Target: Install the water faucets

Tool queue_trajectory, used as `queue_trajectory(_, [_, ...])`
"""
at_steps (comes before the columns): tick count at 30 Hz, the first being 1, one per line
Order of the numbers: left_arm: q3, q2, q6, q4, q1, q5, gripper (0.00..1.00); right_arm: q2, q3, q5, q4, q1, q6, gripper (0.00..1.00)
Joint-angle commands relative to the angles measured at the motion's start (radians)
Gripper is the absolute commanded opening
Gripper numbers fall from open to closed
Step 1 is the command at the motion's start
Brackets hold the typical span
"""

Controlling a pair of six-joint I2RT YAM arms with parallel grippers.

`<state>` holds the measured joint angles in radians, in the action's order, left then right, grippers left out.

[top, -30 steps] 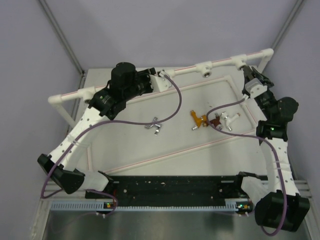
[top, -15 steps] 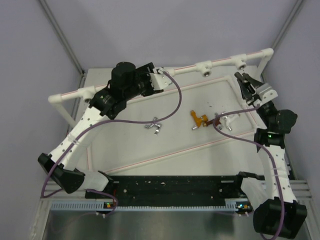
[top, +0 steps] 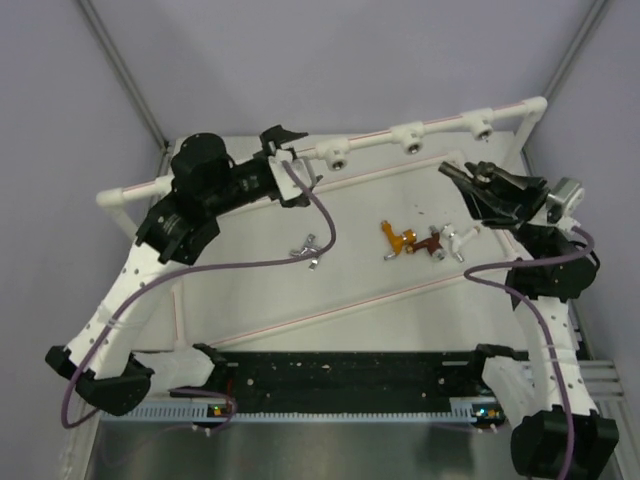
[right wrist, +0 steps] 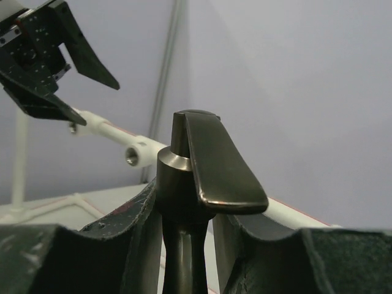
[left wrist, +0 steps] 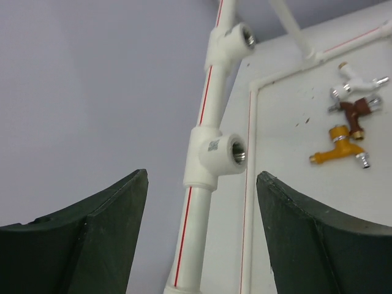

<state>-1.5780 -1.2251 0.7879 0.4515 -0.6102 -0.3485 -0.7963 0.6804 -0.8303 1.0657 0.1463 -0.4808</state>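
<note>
1. The left gripper (left wrist: pixel 202 177) is seen with its jaws spread wide, and nothing is held between them.
2. Straight ahead of it, framed between its two fingers, a white pipe (left wrist: pixel 207 101) with a red stripe is seen. A socket (left wrist: pixel 228 151) with a threaded hole is carried on the pipe, and a second socket (left wrist: pixel 236 41) is set farther along.
3. The right gripper (right wrist: pixel 187 211) is clamped on the grey faucet (right wrist: pixel 211 162). The faucet is held upright between the fingers, with its lever handle above the fingertips.
4. From above, the right gripper is seen near the right end of the pipe and apart from it, raised over the desk (top: pixel 250 290).
5. On the near side of the right gripper, three faucets are laid close together in a row on the desk. The white faucet (top: pixel 458 238) is closest to that gripper, then the brown faucet (top: pixel 430 244), then the orange faucet (top: pixel 397 240).
6. The silver faucet (top: pixel 310 247) is laid alone on the desk, on the near side of the left gripper and well apart from the other three.
7. In the right wrist view, the left gripper is seen beyond the grey faucet, up and to the left, with a third socket (right wrist: pixel 133 155) below it.
</note>
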Motion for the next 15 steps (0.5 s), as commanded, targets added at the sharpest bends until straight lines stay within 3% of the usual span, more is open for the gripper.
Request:
queue_trajectory(1, [0.019, 0.102, -0.088, -0.066, -0.003, -0.389, 0.78, -0.037, 0.013, -0.107, 0.263, -0.089, -0.231, 0.0])
queue_trajectory(3, [0.029, 0.105, -0.122, -0.073, -0.016, -0.518, 0.78, -0.055, 0.016, -0.138, 0.299, -0.166, -0.257, 0.0])
queue_trajectory(6, [0.039, 0.087, -0.153, -0.079, -0.036, -0.595, 0.75, -0.07, 0.018, -0.159, 0.313, -0.247, -0.254, 0.0])
queue_trajectory(15, [0.012, -0.043, -0.205, -0.07, -0.148, -0.63, 0.67, -0.112, 0.031, -0.167, 0.245, -0.456, -0.116, 0.0])
